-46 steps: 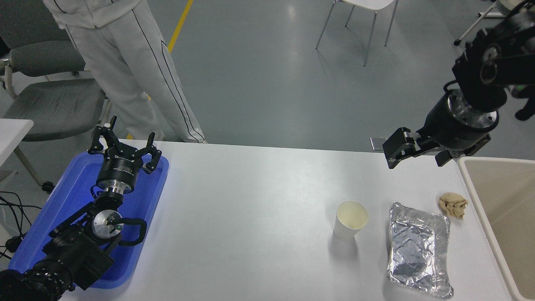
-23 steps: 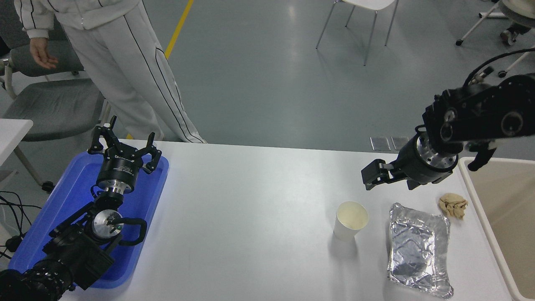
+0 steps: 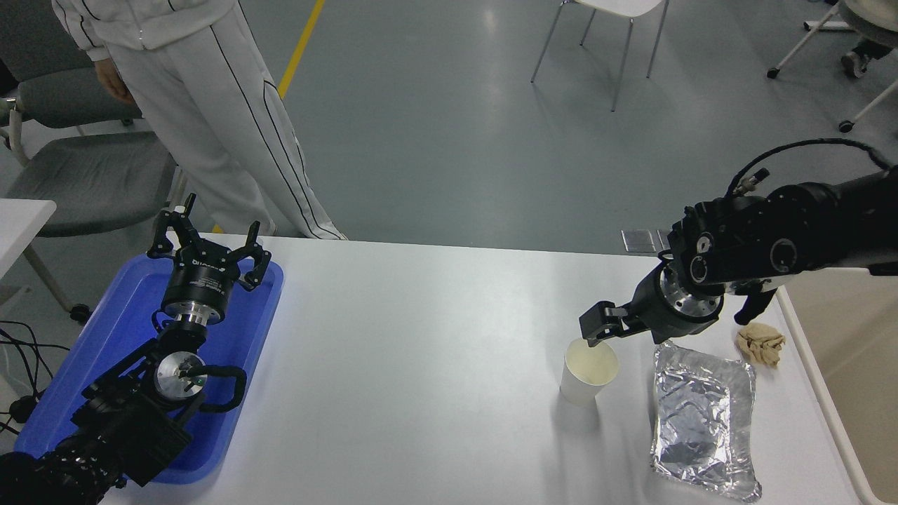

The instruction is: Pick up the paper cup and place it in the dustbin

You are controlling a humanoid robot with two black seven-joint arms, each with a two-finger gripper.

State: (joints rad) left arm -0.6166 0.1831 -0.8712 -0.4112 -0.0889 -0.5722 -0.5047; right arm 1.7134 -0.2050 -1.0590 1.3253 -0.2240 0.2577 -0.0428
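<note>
The white paper cup (image 3: pixel 588 373) stands upright on the white table, right of centre, its cream inside showing. My right gripper (image 3: pixel 598 328) reaches in from the right and hangs just over the cup's far rim; its black tip overlaps the rim, and whether it touches is unclear. The beige dustbin (image 3: pixel 866 365) sits at the table's right edge, partly cut off by the picture. My left gripper (image 3: pixel 209 245) is parked open above the blue tray at the lower left.
A silver foil pouch (image 3: pixel 704 419) lies right of the cup, with a tan paper wad (image 3: pixel 760 344) behind it near the dustbin. The blue tray (image 3: pixel 81 368) is at the left. A person (image 3: pixel 203 105) stands at the far left; chairs stand beyond the table.
My right arm has swung down and to the left, from high above the table's far right corner to the cup's far rim. The person has shifted slightly. The left arm has not moved.
</note>
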